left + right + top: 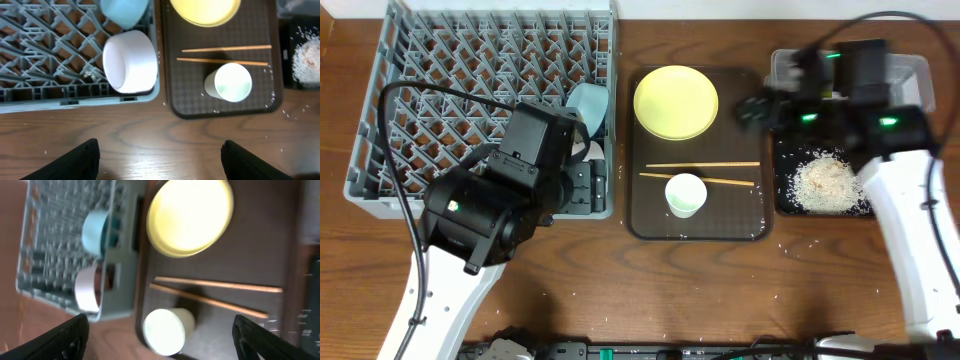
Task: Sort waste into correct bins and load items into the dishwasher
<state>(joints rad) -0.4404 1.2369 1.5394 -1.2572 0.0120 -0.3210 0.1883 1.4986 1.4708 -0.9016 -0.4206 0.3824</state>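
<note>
The grey dish rack (470, 90) holds a light blue bowl (588, 104) and a white bowl (131, 61) on its side at its near right corner. The yellow plate (675, 102), two chopsticks (702, 165) and the white cup (685, 194) lie on a brown tray (650, 215). Rice scraps (825, 185) lie in the black tray (782, 175). The clear tub (912, 68) is mostly hidden by my right arm. No wrapper or napkins show. My left gripper (160, 160) is open and empty above the rack's near right corner. My right gripper (162, 340) is open and empty above the brown tray.
Loose rice grains are scattered on the wooden table (790, 290) around the brown tray and black tray. My left arm (500, 200) covers the rack's near right part. My right arm (910, 200) runs along the table's right side.
</note>
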